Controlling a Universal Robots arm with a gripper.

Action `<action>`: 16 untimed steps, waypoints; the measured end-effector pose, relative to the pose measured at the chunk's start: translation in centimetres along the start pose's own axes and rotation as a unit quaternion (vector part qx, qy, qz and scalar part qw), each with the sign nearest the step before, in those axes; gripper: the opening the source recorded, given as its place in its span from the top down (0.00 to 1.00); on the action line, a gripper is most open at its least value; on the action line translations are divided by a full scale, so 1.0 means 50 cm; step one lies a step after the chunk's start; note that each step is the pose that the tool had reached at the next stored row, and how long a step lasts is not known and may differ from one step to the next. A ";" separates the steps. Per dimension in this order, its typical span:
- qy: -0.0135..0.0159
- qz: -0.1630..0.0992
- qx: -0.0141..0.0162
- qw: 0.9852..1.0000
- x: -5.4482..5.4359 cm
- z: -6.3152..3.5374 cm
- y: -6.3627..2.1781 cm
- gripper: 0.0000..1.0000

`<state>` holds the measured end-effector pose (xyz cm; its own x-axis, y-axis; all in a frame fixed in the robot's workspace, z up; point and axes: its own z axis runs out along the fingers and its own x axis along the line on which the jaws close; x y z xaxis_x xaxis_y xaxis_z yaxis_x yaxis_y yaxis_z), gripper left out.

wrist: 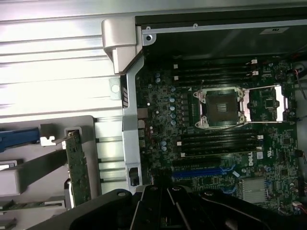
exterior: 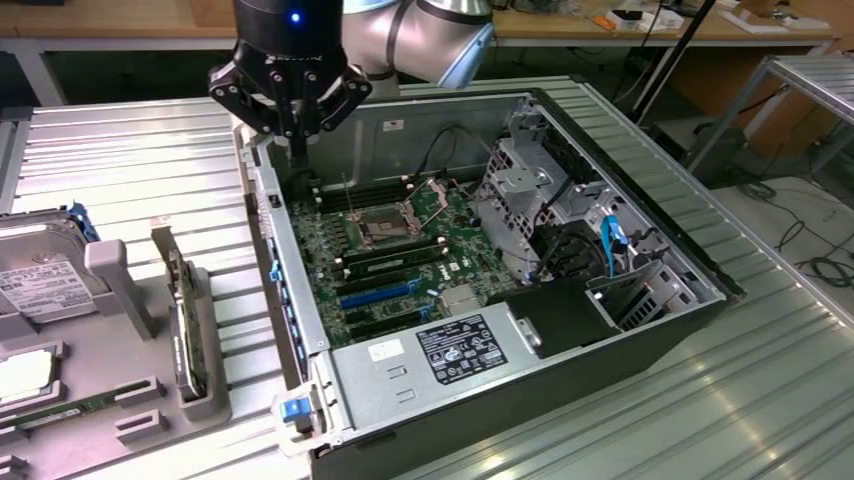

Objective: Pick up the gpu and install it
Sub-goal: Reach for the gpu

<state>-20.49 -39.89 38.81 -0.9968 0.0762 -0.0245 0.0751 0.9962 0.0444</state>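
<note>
**GPU (exterior: 183, 325) in rack, gripper (exterior: 296, 150) empty**

GPU stands on edge in the grey rack (exterior: 134, 300), just beside the case (exterior: 694, 320), on the exterior view's left. Gripper clenched on nothing, hanging above the case's edge, well apart from GPU.

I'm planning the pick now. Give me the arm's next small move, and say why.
Probably shift the gripper toward the exterior view's left until it hangs above the gpu. The gripper is shut with nothing visible in it, and it hovers over the rim of the computer case. The gpu stands on edge in the grey holder beside the case, untouched.
</note>
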 end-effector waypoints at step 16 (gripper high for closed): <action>0.000 0.000 0.000 1.000 0.040 0.000 -0.003 0.89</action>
<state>-22.48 -39.89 38.77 -0.9968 0.0762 -0.0245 0.0751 0.9962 0.0444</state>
